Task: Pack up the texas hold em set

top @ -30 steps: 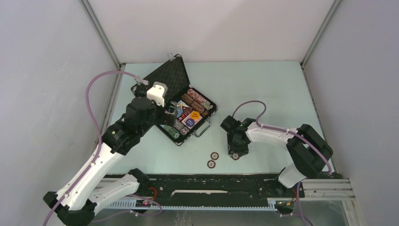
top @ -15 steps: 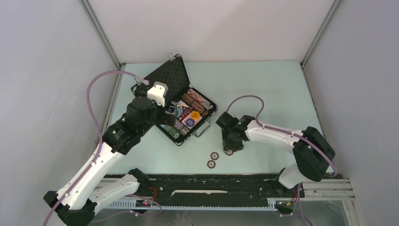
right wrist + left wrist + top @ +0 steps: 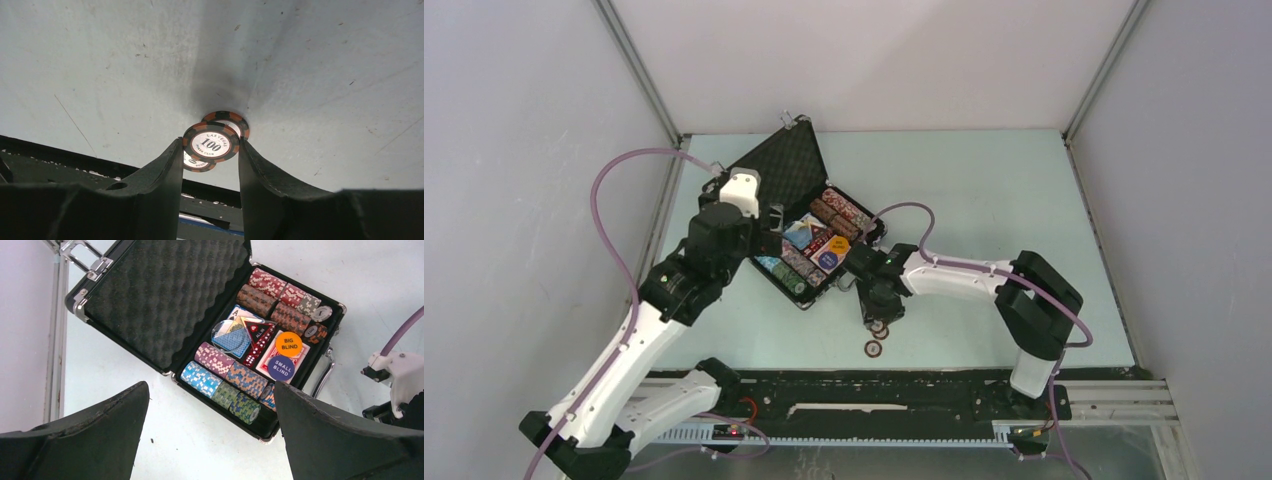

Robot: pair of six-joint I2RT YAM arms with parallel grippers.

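1. Right gripper (image 3: 210, 146) clamped on one poker chip (image 3: 210, 140) marked 100, pinched across its rim, face toward the wrist camera.
2. Directly below: two loose chips (image 3: 873, 348) lying flat on the table (image 3: 984, 190). Hard to say from either view whether the poker chip is clear of them.
3. Further left: briefcase (image 3: 165, 295) open, lid up, chip rows (image 3: 280, 292) and blind buttons (image 3: 289, 344) seated in the tray.
4. Left gripper (image 3: 211, 386) spread wide, empty, hovering over the briefcase.
5. Step in hand, judging by layout: gathering strays, first of three.
6. Next move: open the right gripper here, letting the chip go onto the two loose ones.
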